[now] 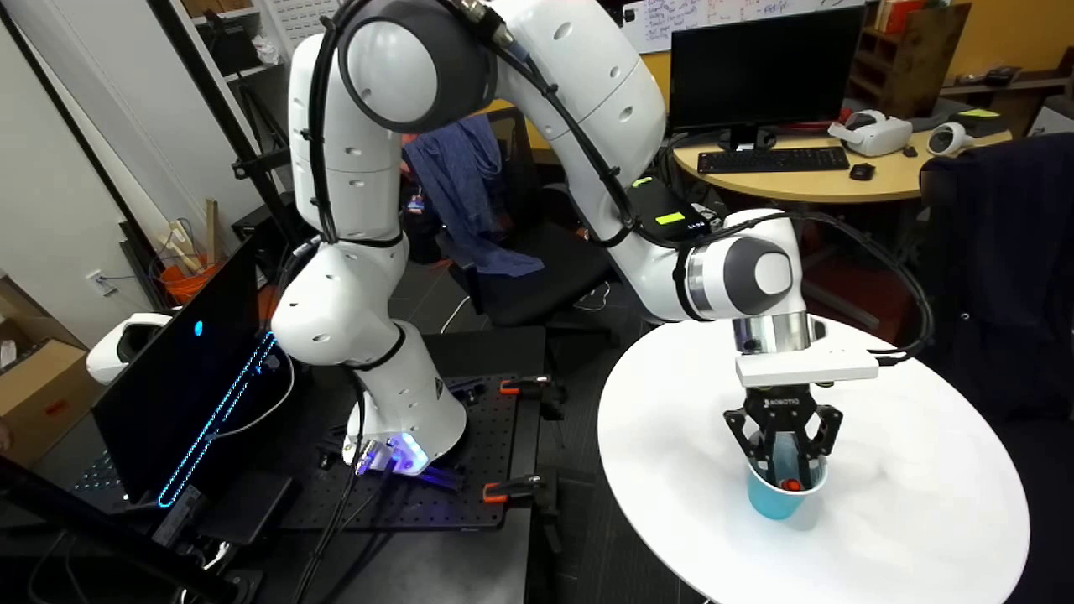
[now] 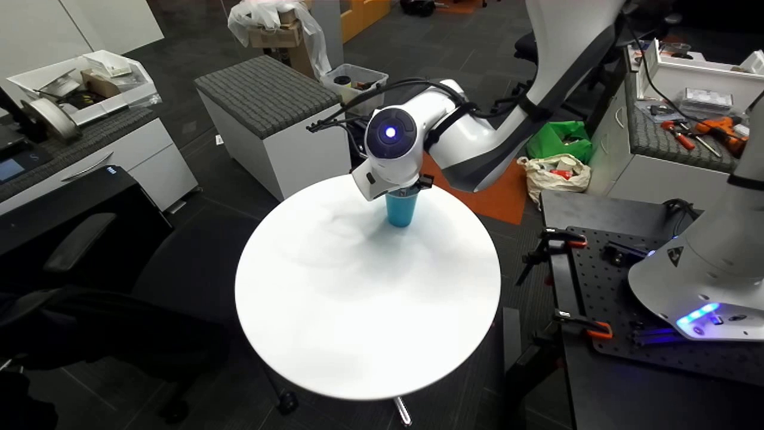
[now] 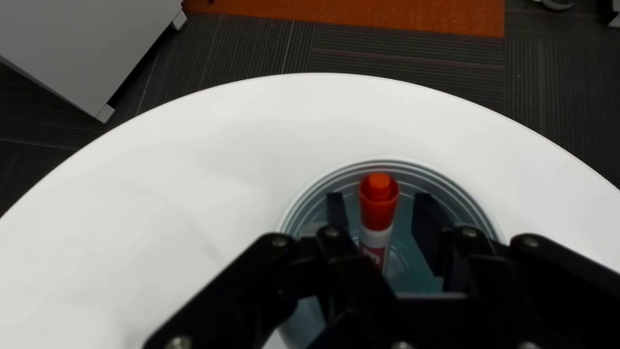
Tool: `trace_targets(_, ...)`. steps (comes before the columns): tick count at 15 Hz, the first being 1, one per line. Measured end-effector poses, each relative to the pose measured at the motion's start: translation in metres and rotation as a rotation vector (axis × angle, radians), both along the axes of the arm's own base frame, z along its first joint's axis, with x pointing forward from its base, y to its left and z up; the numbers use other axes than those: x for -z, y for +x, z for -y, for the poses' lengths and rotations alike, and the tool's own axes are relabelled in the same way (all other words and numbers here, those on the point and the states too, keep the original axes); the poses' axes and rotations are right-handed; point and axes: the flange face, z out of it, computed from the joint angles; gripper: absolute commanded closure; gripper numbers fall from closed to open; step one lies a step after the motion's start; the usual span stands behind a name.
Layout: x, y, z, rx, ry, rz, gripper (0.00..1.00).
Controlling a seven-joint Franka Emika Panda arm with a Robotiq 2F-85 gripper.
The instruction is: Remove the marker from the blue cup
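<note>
The job looks roughly half done to me: the hand (image 1: pixel 785 478) reaches down into the blue cup (image 1: pixel 772 502), but the marker (image 3: pixel 378 203) isn't out. It sits inside, red end up, toward twelve o'clock of the cup's mouth in the wrist view; its lower end is hidden. The fingers (image 3: pixel 336 208) are spread, one at the marker's nine o'clock, the other at its three, with a gap showing on each side. Closing on it and lifting it clear are, I'd judge, what's left.

The cup stands upright on the white worktop (image 2: pixel 358 310), between twelve and one o'clock in an exterior view. From the worktop's middle, a cloth bag (image 2: pixel 550 186) at two o'clock holds something red (image 2: pixel 562 174). In an exterior view, toward nine o'clock, strips of wood (image 1: pixel 211 231) poke from an orange bucket (image 1: pixel 180 289).
</note>
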Motion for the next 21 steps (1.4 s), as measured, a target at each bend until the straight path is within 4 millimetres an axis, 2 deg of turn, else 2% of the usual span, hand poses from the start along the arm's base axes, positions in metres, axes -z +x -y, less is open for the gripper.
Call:
trace_targets(1,0.001,0.000,0.000,0.002,-0.003,-0.002,0.99)
trace_targets(2,0.001,0.001,0.001,0.004,-0.008,-0.004,1.00)
trace_targets(3,0.000,0.002,0.001,0.006,-0.011,-0.005,0.95)
trace_targets(13,-0.013,0.009,-0.001,0.023,-0.024,0.009,0.95)
trace_targets(17,-0.030,0.009,-0.008,0.035,-0.012,0.033,0.95)
trace_targets(21,-0.052,-0.001,-0.011,0.081,-0.011,0.035,0.95)
